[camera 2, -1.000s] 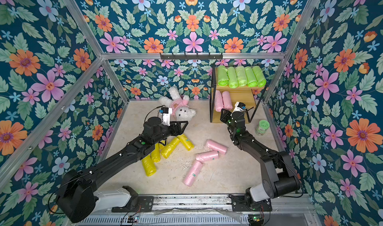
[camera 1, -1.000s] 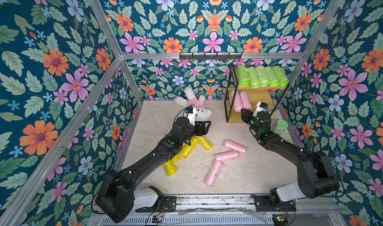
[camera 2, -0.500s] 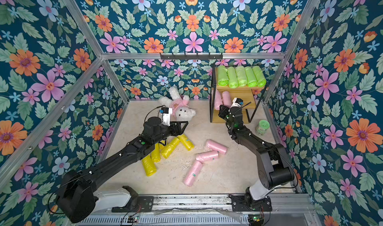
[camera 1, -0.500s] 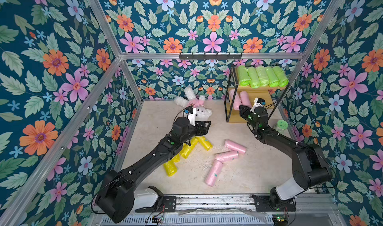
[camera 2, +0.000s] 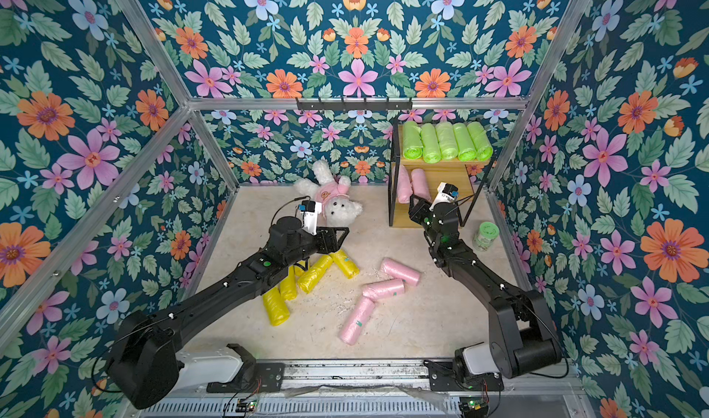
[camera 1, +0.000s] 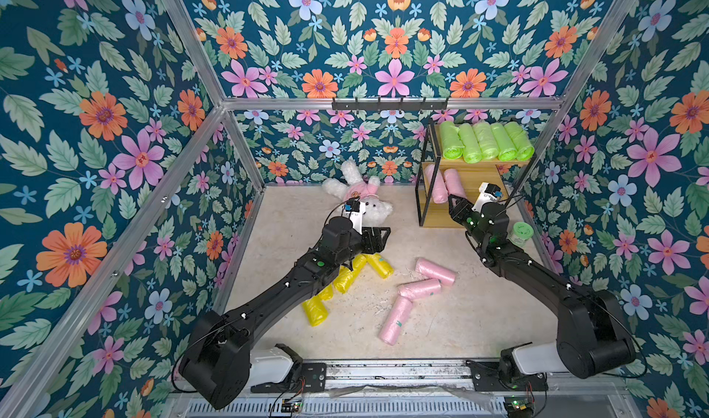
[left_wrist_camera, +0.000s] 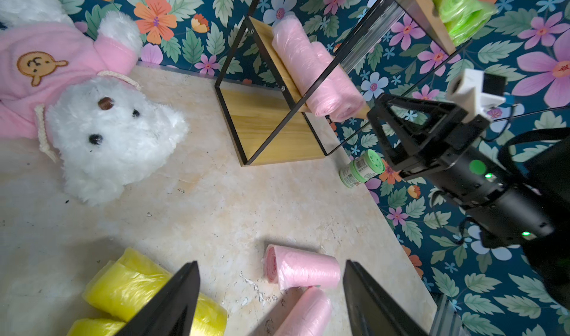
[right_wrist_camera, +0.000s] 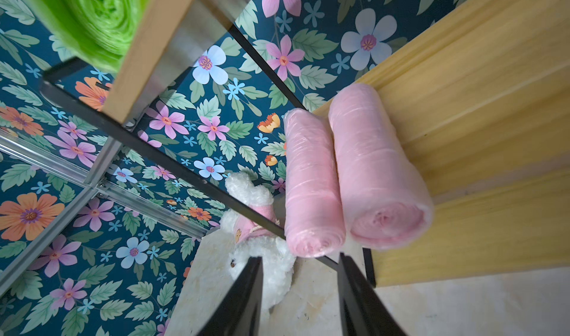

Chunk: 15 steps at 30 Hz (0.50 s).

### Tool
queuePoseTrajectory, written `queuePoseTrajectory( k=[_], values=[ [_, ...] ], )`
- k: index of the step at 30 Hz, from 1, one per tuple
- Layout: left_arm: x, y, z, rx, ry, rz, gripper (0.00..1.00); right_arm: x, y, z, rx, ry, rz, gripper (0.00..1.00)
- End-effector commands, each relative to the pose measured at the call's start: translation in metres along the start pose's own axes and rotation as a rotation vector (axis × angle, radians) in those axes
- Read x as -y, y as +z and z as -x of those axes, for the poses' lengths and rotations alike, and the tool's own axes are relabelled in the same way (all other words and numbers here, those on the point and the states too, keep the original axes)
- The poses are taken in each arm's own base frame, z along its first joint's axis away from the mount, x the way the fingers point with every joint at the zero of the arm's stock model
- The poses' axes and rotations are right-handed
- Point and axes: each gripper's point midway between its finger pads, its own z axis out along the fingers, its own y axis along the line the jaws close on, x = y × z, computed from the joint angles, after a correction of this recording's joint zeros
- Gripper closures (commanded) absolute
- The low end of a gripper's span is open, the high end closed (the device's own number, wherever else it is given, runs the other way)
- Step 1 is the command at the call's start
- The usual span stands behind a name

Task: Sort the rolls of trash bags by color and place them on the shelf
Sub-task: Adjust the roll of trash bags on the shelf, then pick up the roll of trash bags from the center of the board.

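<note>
The shelf (camera 1: pixel 477 176) (camera 2: pixel 441 176) stands at the back right. Several lime green rolls (camera 1: pixel 485 141) lie side by side on its top board, and two pink rolls (camera 1: pixel 445 184) (right_wrist_camera: pixel 313 183) on its middle board. My right gripper (camera 1: pixel 452 201) (right_wrist_camera: pixel 299 257) hovers just in front of those pink rolls' near ends, open and holding nothing. On the floor lie three pink rolls (camera 1: pixel 419 288) and several yellow rolls (camera 1: pixel 378 264). My left gripper (camera 1: pixel 386 237) (left_wrist_camera: pixel 270 263) is open and empty above the floor, between the yellow rolls and the nearest pink roll (left_wrist_camera: pixel 303 271).
A white plush bear in a pink top (camera 1: pixel 360 201) lies at the back centre, close to my left wrist. A small pale-green lidded jar (camera 1: pixel 521 232) stands by the right wall beside the shelf. A black hook rail (camera 1: pixel 389 103) runs along the back frame. Flowered walls close in three sides.
My right gripper has stayed in about the same place in front of the pink rolls' ends. The left arm has not moved.
</note>
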Motion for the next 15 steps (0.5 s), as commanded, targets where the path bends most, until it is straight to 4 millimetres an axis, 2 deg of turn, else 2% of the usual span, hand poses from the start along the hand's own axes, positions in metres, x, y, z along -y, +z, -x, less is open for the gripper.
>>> queuePoseTrajectory(
  k=[1, 7, 15],
  values=[
    [-0.008, 0.005, -0.017, -0.068, 0.017, 0.023, 0.22, 0.007, -0.014, 0.001, -0.029, -0.055, -0.013, 0.47],
    [-0.026, 0.016, -0.052, -0.180, 0.009, 0.062, 0.22, 0.027, -0.040, 0.009, -0.066, -0.099, -0.046, 0.41],
    [-0.054, 0.022, -0.097, -0.325, 0.020, 0.175, 0.23, 0.038, -0.054, -0.007, -0.120, -0.158, -0.076, 0.36]
  ],
)
